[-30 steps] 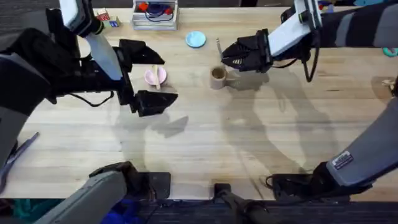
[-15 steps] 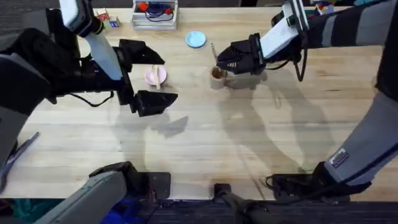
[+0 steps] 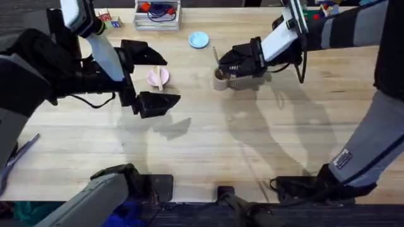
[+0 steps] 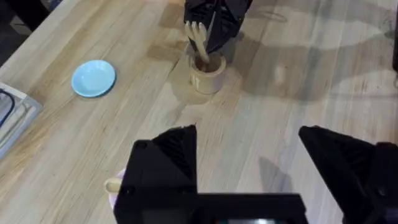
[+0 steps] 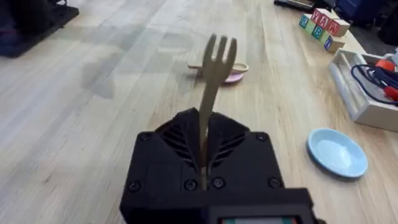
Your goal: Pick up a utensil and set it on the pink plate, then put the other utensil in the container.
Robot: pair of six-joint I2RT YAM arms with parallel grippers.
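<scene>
The pink plate (image 3: 158, 77) carries the wooden spoon (image 3: 158, 74) across it, and my left gripper (image 3: 172, 80) stands open above the plate, holding nothing. My right gripper (image 3: 230, 63) is shut on the wooden fork (image 3: 215, 55) directly over the tan container (image 3: 221, 79). In the left wrist view the fork (image 4: 199, 37) stands tines up, its handle end reaching into the container (image 4: 207, 74). The right wrist view shows the fork (image 5: 214, 68) upright in the right gripper (image 5: 204, 140), with the pink plate (image 5: 233, 76) and spoon (image 5: 217, 66) beyond.
A light-blue plate (image 3: 198, 40) lies behind the container. A clear box (image 3: 157, 14) and lettered blocks (image 3: 106, 17) sit along the far edge. A wide stretch of bare wood lies between the arms and the near edge.
My right gripper has carried the fork left and down onto the container. The left arm, plate and spoon have not moved.
</scene>
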